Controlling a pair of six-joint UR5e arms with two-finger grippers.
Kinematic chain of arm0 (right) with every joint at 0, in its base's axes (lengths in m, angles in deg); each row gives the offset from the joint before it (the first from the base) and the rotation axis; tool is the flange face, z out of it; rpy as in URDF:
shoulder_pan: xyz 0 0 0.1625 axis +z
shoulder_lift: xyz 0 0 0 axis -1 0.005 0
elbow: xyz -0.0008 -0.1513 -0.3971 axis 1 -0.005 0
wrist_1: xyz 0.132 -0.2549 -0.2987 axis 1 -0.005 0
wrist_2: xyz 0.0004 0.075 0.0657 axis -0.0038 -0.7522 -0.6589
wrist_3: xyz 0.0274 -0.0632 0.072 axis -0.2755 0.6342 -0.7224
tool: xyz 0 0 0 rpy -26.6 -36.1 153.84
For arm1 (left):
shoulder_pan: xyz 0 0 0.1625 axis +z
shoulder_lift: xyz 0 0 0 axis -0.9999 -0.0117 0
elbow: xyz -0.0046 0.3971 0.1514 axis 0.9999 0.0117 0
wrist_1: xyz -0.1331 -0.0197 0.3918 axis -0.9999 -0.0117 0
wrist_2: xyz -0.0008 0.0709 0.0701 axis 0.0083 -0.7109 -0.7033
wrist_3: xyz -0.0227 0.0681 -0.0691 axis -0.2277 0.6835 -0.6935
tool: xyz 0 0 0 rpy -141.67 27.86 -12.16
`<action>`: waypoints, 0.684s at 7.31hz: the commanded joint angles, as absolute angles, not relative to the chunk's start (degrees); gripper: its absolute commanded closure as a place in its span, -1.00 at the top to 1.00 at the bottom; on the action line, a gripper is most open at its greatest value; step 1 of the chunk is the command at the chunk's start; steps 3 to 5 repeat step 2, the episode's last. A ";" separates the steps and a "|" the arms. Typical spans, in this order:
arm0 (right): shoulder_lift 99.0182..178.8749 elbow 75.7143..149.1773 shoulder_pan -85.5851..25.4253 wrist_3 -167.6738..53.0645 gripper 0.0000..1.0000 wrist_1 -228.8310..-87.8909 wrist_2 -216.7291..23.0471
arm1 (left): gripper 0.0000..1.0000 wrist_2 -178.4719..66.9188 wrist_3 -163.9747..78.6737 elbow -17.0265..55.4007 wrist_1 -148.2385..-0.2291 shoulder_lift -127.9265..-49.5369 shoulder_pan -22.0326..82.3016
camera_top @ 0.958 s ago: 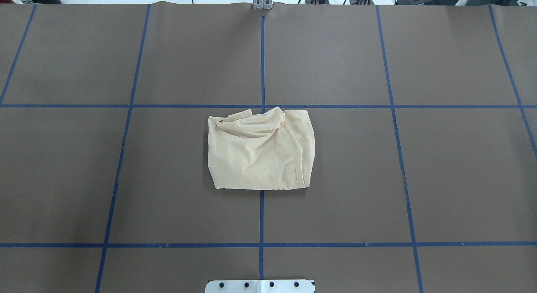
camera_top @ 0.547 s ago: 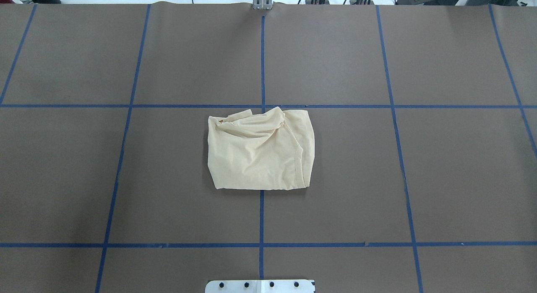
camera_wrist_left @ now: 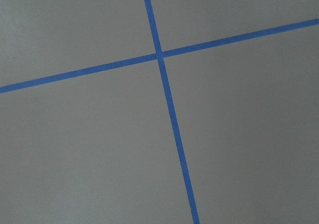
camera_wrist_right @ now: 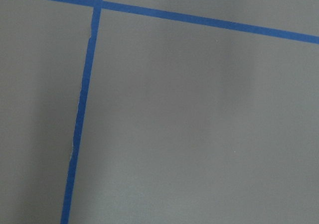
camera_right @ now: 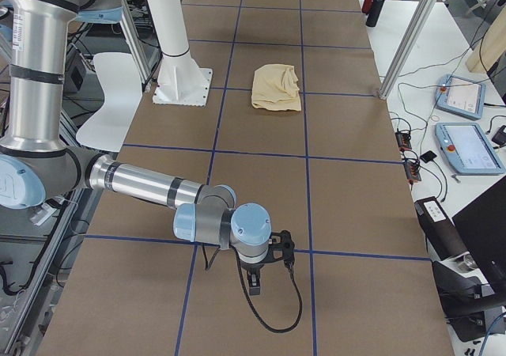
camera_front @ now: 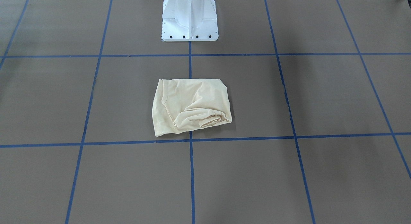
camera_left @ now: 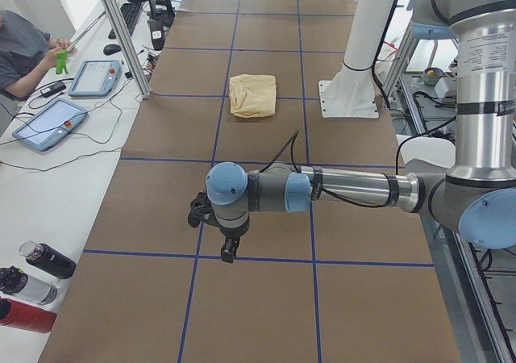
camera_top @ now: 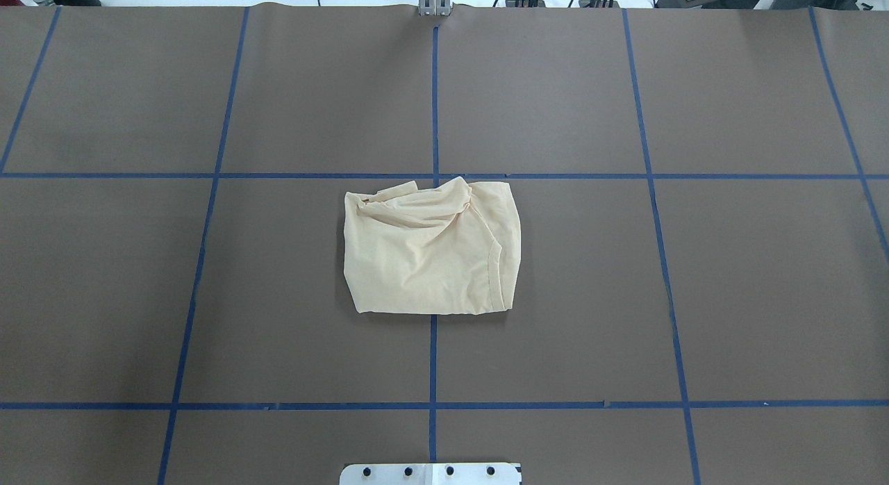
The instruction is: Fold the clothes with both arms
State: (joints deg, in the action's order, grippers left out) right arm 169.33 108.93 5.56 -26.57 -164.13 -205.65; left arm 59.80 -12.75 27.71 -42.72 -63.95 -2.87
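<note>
The clothes [camera_top: 430, 252] lie as one pale cream-yellow bundle, loosely folded and wrinkled, at the table's middle; they also show in the front view [camera_front: 191, 105] and both side views [camera_left: 251, 94] [camera_right: 276, 87]. No print shows. The left gripper [camera_left: 228, 250] hangs over bare table far from the shirt, near the table's left end. The right gripper [camera_right: 253, 283] hangs likewise near the right end. Both show only in the side views, so I cannot tell whether they are open or shut. The wrist views show only brown table and blue tape.
Blue tape lines [camera_top: 434, 103] grid the brown table. The white pedestal base [camera_front: 189, 21] stands at the robot's edge. Beyond the far side are control tablets [camera_left: 48, 123], bottles [camera_left: 32, 286], a seated person [camera_left: 20, 52] and a metal post [camera_right: 407, 39].
</note>
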 commanded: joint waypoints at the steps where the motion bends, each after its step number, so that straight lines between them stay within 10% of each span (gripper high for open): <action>1: 169.33 108.92 5.56 -26.57 1.00 -164.14 -205.65 | 1.00 59.80 -12.71 27.80 -42.77 -63.95 -2.78; 5: 169.33 108.92 5.56 -26.57 1.00 -164.14 -205.65 | 1.00 59.80 -12.71 27.80 -42.77 -64.04 -2.78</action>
